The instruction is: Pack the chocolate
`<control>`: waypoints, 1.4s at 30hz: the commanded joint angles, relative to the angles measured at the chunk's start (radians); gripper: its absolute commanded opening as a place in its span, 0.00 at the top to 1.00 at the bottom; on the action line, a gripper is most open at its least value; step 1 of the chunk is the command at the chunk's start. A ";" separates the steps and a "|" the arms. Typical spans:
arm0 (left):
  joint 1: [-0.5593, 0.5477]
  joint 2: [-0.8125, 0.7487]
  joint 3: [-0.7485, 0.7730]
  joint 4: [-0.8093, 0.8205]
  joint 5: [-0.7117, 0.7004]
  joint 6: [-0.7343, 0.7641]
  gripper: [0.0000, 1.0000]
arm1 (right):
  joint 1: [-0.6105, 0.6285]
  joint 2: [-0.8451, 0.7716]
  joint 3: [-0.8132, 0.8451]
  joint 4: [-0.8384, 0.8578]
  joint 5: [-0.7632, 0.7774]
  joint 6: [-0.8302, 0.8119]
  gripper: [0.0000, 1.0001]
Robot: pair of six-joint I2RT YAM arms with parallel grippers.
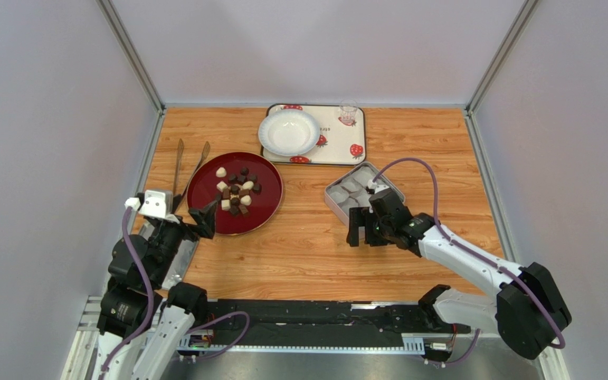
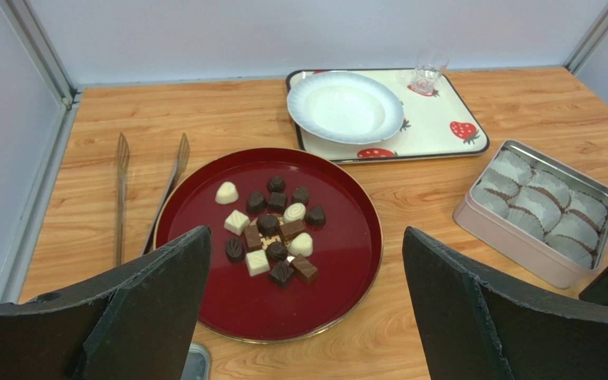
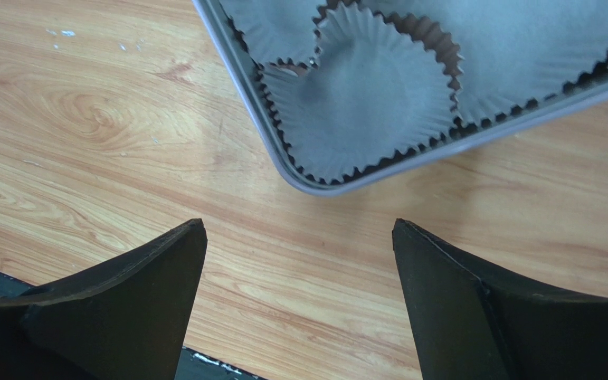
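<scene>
I see both jaws released and empty: the left gripper (image 1: 202,222) at the plate's (image 2: 339,269) near-left rim, the right gripper (image 1: 364,235) just near of the tin (image 2: 521,247). The chocolate (image 2: 271,237) sits mid-plate, left of the tin, with the bowl (image 2: 345,107) farthest.

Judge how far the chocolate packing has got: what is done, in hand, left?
Done: nothing; the paper cups in the tin look empty. In hand: nothing; the left gripper and right gripper both hang open and empty. Left: every chocolate on the red plate must go into the cups.
</scene>
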 commanded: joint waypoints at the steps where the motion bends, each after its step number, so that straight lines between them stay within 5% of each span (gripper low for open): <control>1: -0.004 0.016 0.023 0.015 -0.022 0.023 0.02 | 0.003 0.024 0.015 0.139 -0.017 -0.033 0.08; 9: -0.004 0.079 0.026 0.017 -0.033 -0.014 0.02 | -0.015 0.044 0.054 0.111 0.156 -0.047 0.04; 28: -0.004 0.389 0.074 0.092 0.047 -0.098 0.02 | -0.383 0.136 0.086 0.312 -0.110 -0.006 0.03; 42: -0.004 0.516 0.115 0.042 -0.013 -0.139 0.02 | -0.389 -0.054 0.227 0.002 0.045 -0.019 0.03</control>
